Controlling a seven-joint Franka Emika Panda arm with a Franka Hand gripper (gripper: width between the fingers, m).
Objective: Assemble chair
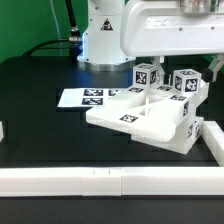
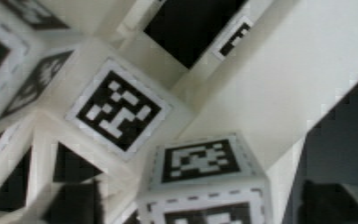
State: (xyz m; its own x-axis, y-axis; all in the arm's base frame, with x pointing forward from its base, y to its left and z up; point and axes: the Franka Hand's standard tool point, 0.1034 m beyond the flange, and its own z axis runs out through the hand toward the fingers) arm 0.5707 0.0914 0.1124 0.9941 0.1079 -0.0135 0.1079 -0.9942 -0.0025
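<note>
The part-built chair point(image 1: 140, 115) lies right of centre on the black table, white and blocky with black-and-white tags. Two tagged uprights point(image 1: 147, 74) point(image 1: 185, 84) rise from its far side. My gripper point(image 1: 186, 62) hangs straight over the upright on the exterior view's right. The wrist view is a blurred close-up of this tagged part point(image 2: 202, 160), with a larger tagged face point(image 2: 119, 108) beside it. My gripper point(image 2: 202, 205) straddles the part, dark fingers point(image 2: 332, 200) on either side. Blur hides whether the pads touch it.
The marker board point(image 1: 85, 98) lies flat on the exterior view's left of the chair. A long white border rail point(image 1: 100, 180) runs along the front edge, and another piece point(image 1: 212, 135) stands close to the chair on the exterior view's right. The robot base point(image 1: 100, 40) stands behind.
</note>
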